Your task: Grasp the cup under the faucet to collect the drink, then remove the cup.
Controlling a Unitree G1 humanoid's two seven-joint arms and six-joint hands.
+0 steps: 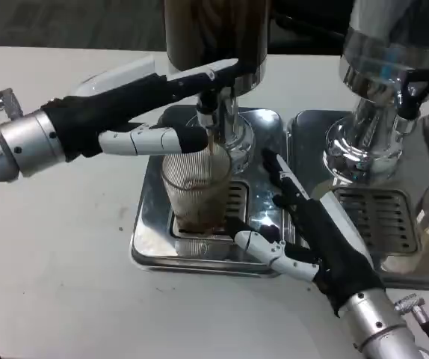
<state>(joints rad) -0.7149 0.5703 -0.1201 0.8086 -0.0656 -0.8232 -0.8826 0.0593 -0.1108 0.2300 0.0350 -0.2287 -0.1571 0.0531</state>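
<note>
I keep my left robot hand point(136, 112) pressing the faucet lever point(211, 75) while my right robot hand point(308, 235), fingers spread beside it, waits by the filling cup point(196, 187) on the drip tray point(151, 232).

You see a white table point(65, 284) that fills most of the view. Behind its far edge there is a dark grey floor point(57, 22). Bright light shines from above and makes the table look pale
</note>
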